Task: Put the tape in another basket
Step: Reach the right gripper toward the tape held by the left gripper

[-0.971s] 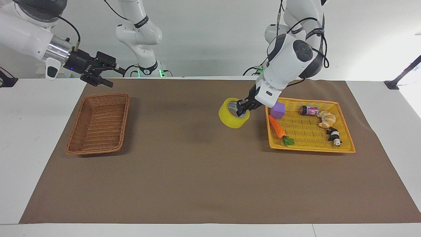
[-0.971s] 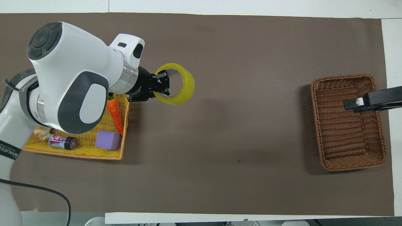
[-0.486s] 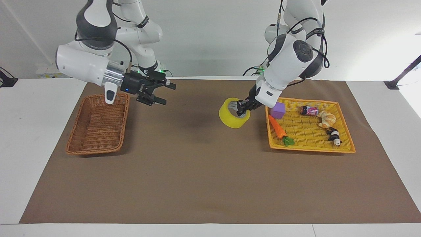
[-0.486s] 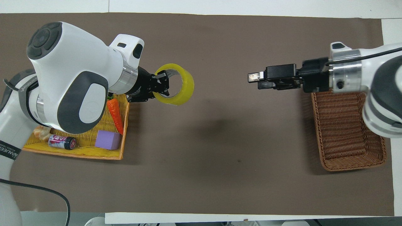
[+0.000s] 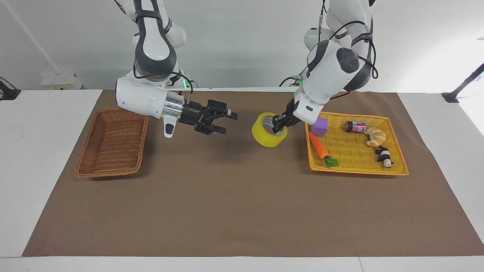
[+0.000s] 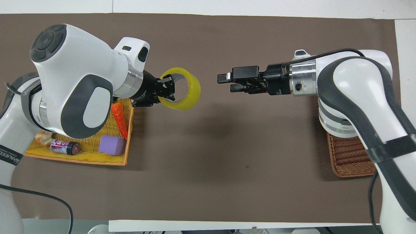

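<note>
A white tabletop (image 5: 45,124) carries a wide brown mat (image 5: 234,196) that covers most of it, leaving white margins at both ends. Two baskets lie directly on the mat, well apart. The brown wicker basket (image 5: 111,143) with sloping sides sits toward the right arm's end. The flat yellow tray-basket (image 5: 355,168) sits toward the left arm's end, with small items inside. Between them the mat is bare.

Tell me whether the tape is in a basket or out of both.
Out of both. The left gripper holds the tape by its rim above the brown mat, beside the yellow tray and apart from the basket.
</note>
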